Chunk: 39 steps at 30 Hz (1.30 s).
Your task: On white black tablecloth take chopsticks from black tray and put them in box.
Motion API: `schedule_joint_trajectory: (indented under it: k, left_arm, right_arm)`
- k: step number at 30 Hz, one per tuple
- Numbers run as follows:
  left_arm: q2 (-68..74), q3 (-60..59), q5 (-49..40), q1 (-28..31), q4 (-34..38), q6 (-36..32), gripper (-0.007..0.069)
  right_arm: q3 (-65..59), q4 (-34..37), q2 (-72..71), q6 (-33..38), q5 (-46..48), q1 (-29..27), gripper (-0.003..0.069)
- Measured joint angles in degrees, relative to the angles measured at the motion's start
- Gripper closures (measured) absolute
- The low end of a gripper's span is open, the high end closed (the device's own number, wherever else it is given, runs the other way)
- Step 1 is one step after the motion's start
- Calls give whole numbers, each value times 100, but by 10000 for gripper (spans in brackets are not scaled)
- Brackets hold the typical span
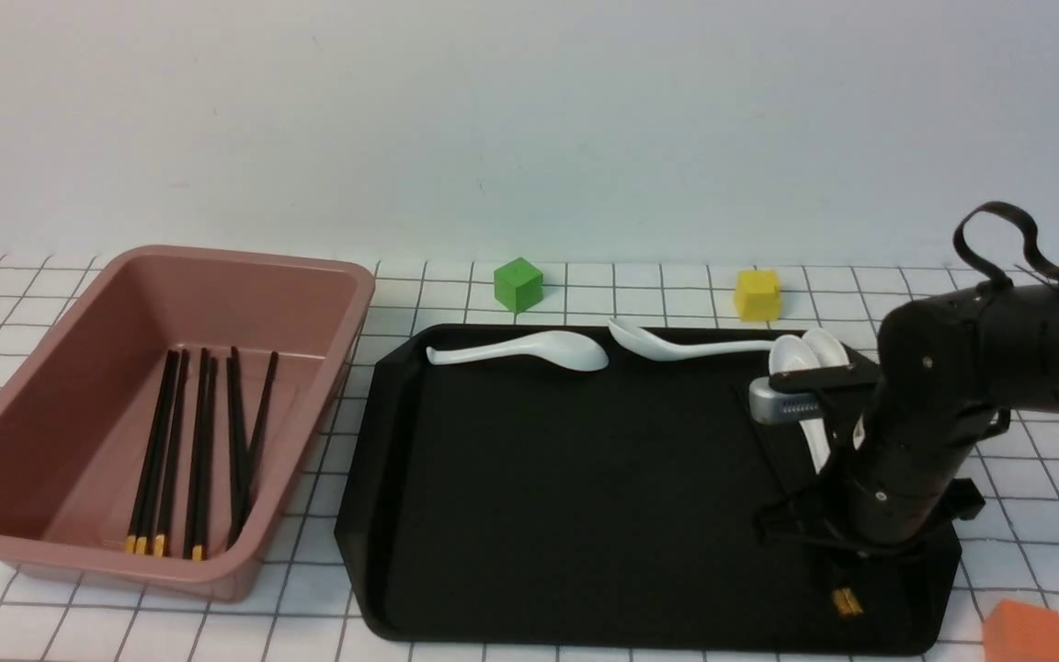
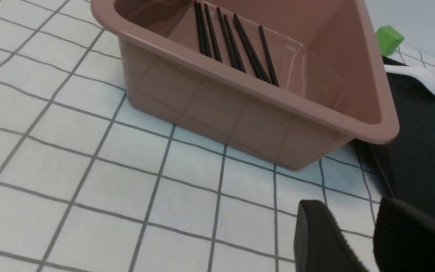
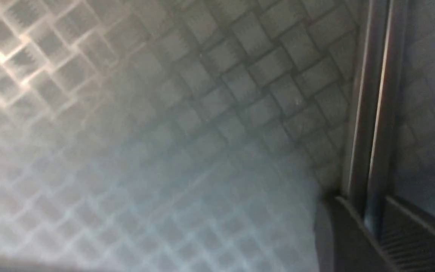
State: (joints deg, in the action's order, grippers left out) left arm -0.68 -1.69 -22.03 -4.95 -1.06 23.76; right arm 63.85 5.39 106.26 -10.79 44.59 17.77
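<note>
Right fingers (image 3: 344, 234): clenched on the last chopsticks (image 3: 370, 132) pair, one finger each side, per right wrist view. The sticks lie flat on the black tray (image 1: 539, 515) at approx. its 4 o'clock corner, gold-banded ends (image 1: 847, 602) poking out toward 6 o'clock just beyond the grip; rest of length hard to pick out vs. the black surface. Left fingers (image 2: 319, 241): parted, nothing btwn them, hovering over tablecloth (image 2: 89, 158) near a corner of the box (image 1: 346, 285); left arm not in front view. Box: at 9 o'clock of tray, just beside it, w/ several stored sticks (image 1: 199, 450) lying lengthwise, bands at the 6 o'clock end. Misc. on tray: white spoons (image 1: 529, 352) along 12 o'clock edge & behind right arm. Misc. on tabletop: green cube (image 1: 518, 283), yellow cube (image 1: 757, 294), orange cube (image 1: 1024, 633). Step in hand, est.: lift-off of final pair. Handling notes: grip sits near one end, so far end will likely droop. Raise slowly & straight up, confirm both sticks come, clear tray rim, carry toward 9 o'clock, lower inside box parallel w/ stored sticks, release low.
</note>
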Motion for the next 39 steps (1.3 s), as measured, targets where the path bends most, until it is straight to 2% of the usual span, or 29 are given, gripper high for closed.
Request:
schedule_joint_trajectory:
  k: [6,11,13,15,18,22,28,34,39]
  left_arm:
    - [0,0,0,0,0,0,386]
    - [0,0,0,0,0,0,386]
    - [0,0,0,0,0,0,386]
    - [0,0,0,0,0,0,386]
    - [0,0,0,0,0,0,386]
    - [0,0,0,0,0,0,386]
    - [0,0,0,0,0,0,386]
    - [0,0,0,0,0,0,386]
    - [0,0,0,0,0,0,386]
  right_arm:
    - [265,838,-857,0,510,131,518]
    - [1151,2194,-1237,392,-453,1129,518]
    - [1358,2427,-1163,553,-721,1370,518]
    - [2051,2916,-754,982,-1201,1945,518]
    - [2977,3323,45,1317,-1394,2420,518]
    - [4369,3557,1303,1424,-1731,2832,518]
    - [5728,3613,2797,1424,-1775,2945,496]
    - [5947,3495,3190,1424,-1654,2935,413]
    - [5974,3096,2992,1424,-1310,2895,414]
